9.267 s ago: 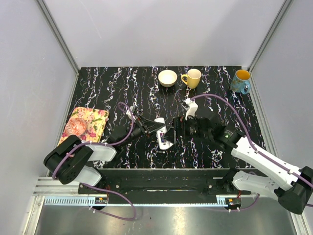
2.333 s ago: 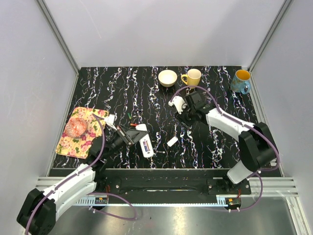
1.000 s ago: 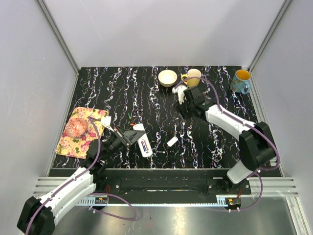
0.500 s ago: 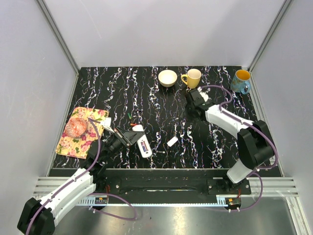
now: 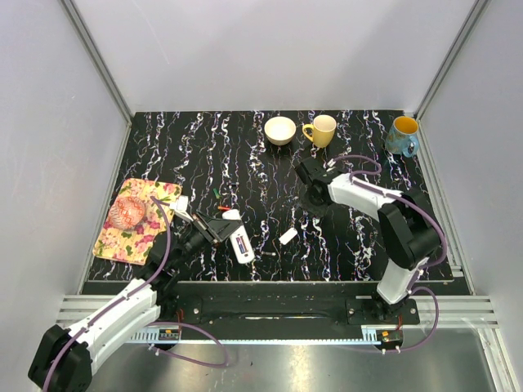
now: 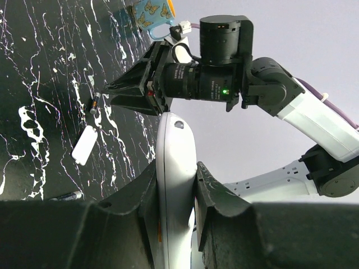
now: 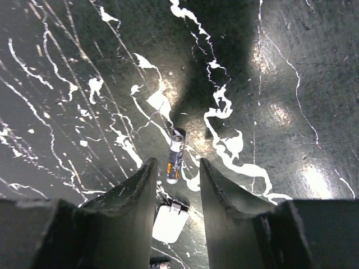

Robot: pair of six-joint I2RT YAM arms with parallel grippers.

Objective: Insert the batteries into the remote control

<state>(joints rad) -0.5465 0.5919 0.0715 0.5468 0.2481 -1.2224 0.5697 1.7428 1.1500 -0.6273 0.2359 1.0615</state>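
By the left edge of the black marbled worktop [image 5: 188,147] lies a floral cloth [image 5: 155,196]. Just right of it, close to the near edge, the left jaws are clamped on the white remote control [image 5: 239,239], which juts out past them; a battery [image 6: 67,195] and a small white cover piece [image 5: 288,236] lie on the worktop just beyond it. Right of the middle, the right jaws stand apart above a second battery [image 7: 175,155] lying flat, seen between them in the wrist view, while a bowl [image 5: 280,130] and a yellow mug [image 5: 321,130] sit along the far edge and a blue mug [image 5: 402,135] in the far right corner.
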